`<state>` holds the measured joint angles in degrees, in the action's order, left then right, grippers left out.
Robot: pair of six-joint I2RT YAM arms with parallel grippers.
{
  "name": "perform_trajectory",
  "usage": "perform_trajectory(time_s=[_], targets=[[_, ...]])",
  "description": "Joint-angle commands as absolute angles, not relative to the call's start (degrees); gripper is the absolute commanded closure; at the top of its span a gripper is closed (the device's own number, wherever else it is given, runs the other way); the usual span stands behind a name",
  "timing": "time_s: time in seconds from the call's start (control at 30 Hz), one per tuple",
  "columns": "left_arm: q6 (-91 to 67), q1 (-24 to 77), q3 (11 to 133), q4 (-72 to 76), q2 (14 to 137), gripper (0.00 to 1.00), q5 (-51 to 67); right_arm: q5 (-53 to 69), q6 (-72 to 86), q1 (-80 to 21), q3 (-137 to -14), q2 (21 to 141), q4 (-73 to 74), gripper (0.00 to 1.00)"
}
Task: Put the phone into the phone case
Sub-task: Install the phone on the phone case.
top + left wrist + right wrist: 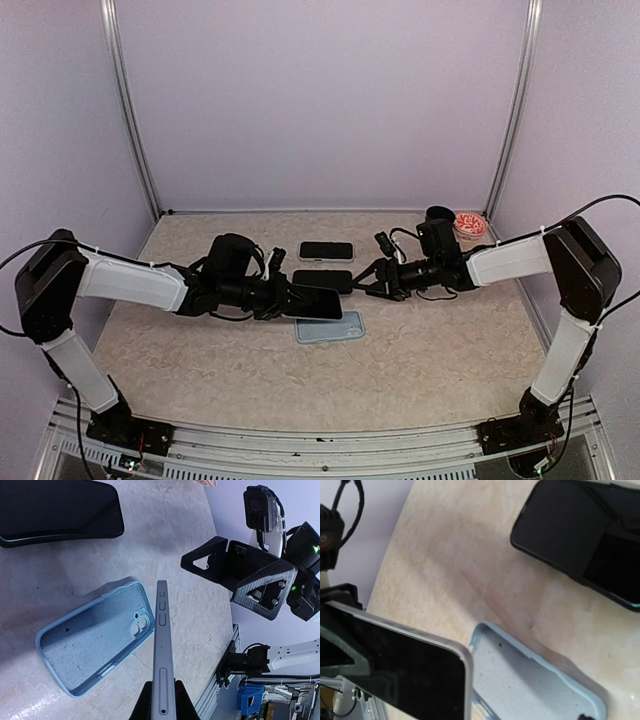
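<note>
Phone (318,302) is being clamped by the left pincer (293,298) above the blue case (330,328) at centre frame; right pincer (372,282) is being held apart nearby, two dark phones (326,250) lying beyond.

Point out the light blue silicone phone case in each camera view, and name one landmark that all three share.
Top external: the light blue silicone phone case lies flat at the table's centre, between the two arms.
Left wrist: left of centre, open side up.
Right wrist: at the bottom edge, right of centre, partly cropped.
Shared landmark: the silver-edged dark-screened phone, held off the table close to the case in every view.
</note>
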<state>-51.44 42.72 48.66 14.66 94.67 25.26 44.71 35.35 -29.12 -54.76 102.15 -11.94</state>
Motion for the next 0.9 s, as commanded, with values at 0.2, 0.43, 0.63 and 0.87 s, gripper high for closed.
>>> perform_trajectory(time_s=[0.2,0.43,0.63,0.87], targets=[[-52.7,43.1,54.4,16.4,100.4,1.0,28.8,45.5,36.3,-28.9,-51.9,105.3,-14.9,0.17],[-53.6,43.1,56.0,16.6,103.6,1.0,29.8,46.7,37.5,-29.4,-51.0,106.6,-17.9,0.17],[-54.3,43.3,57.1,16.5,105.9,1.0,30.5,47.4,38.4,-29.6,-50.3,107.5,-19.8,0.17],[-55.2,43.6,57.5,16.9,107.3,1.0,31.3,47.3,39.0,-30.3,-50.0,108.7,-20.8,0.17]])
